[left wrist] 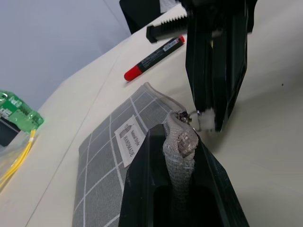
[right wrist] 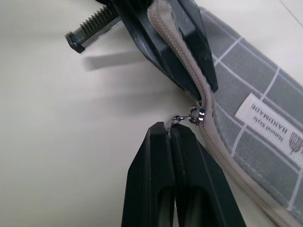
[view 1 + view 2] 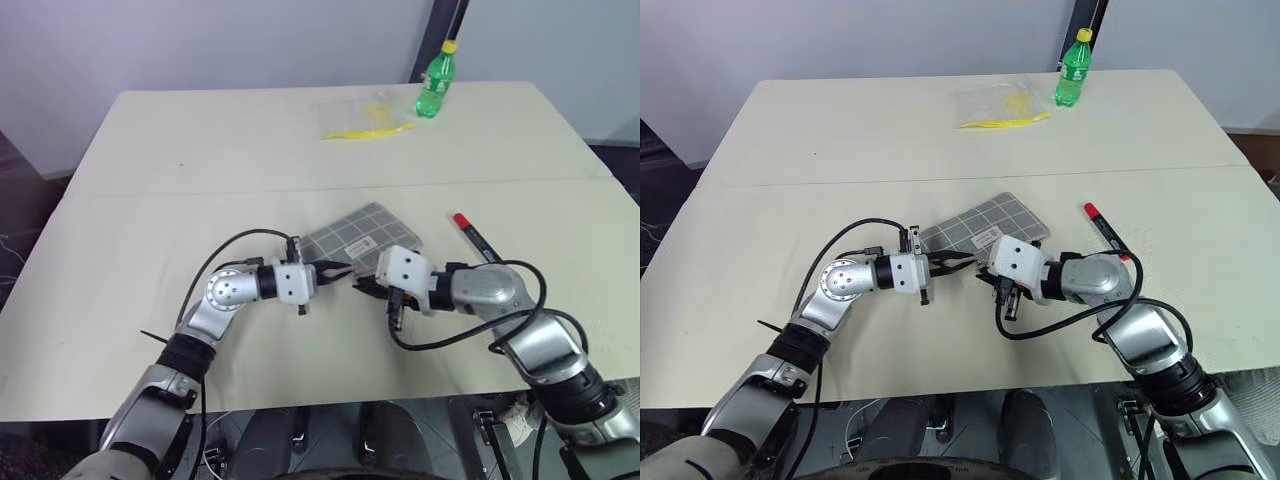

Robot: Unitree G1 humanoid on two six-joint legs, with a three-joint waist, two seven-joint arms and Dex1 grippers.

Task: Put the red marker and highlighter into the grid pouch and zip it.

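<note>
Grey grid pouch [image 1: 102,175] corner pinched by left hand [image 1: 182,156]; right hand [image 2: 169,135] apparently clamps zipper pull [image 2: 182,118].

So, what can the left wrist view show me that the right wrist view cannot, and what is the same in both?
Left wrist view alone: the red marker lying on the table beyond the grid pouch, plus a green bottle and a yellow strip at the far side.

Right wrist view alone: the zipper edge running along the pouch's side, and the metal zipper pull close up.

Both: the left gripper shut on the pouch's corner, the right gripper shut on the zipper pull, and the white label.
</note>
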